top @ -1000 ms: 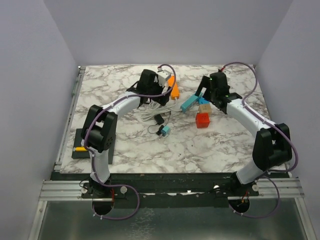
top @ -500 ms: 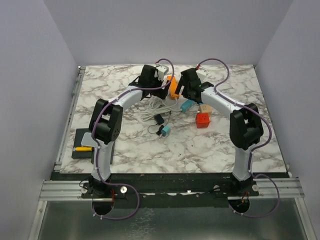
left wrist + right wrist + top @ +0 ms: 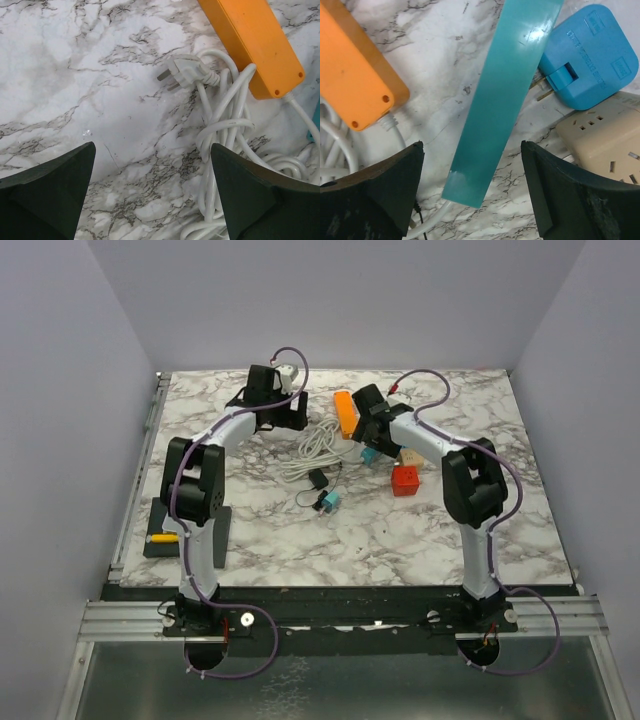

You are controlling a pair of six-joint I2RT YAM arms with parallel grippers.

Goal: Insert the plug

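- Orange power strip [image 3: 252, 42] as anchor: white plug [image 3: 186, 74] flat on the table [image 3: 75, 75] just beside it, prongs turned away, cord [image 3: 225, 130] looped off its end.
- Left gripper [image 3: 152, 195] spread wide, empty, above that plug; risk of pinching cord loops instead.
- Right gripper [image 3: 472, 192] spread astride a teal bar [image 3: 507, 95] beside the strip's cord end, nothing pinched; risk of seizing the wrong part or nudging the blue plug [image 3: 590, 55] beyond.

A marble-patterned table [image 3: 400, 530] (white, grey-veined) sits between plain lavender walls [image 3: 330, 300].
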